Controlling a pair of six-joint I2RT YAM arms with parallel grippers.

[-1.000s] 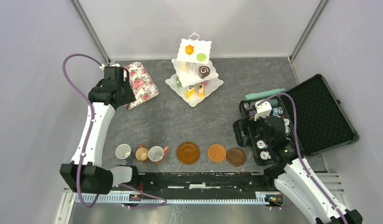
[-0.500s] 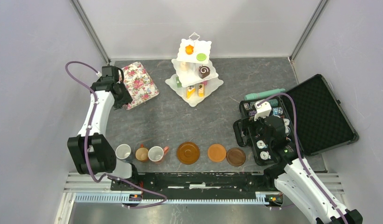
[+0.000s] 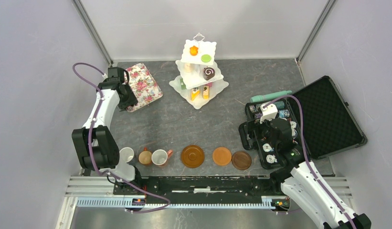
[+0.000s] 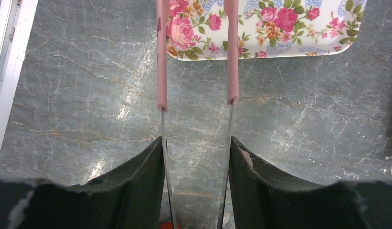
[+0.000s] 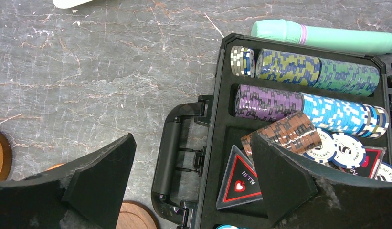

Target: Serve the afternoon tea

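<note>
The white three-tier stand (image 3: 219,87) stands at the back centre with small toy cakes (image 3: 209,73) on its tiers. Three mugs (image 3: 145,157) line the front left, three brown-orange saucers (image 3: 222,156) the front centre. My left gripper (image 3: 126,99) (image 4: 196,143) holds metal tongs with pink tips (image 4: 161,57). Those tips reach over the near edge of the floral tray (image 4: 280,28). My right gripper (image 3: 268,138) (image 5: 191,143) hangs open over the handle of the poker chip case (image 5: 167,157), holding nothing.
The floral tray (image 3: 143,87) lies at the back left. The open black case of poker chips (image 3: 327,119) fills the right side, with a teal cylinder (image 3: 270,96) just behind it. Grey walls and metal posts enclose the table.
The left arm has lowered the gripper with the tongs, which stays by the floral tray's left edge. The right arm has not moved.
</note>
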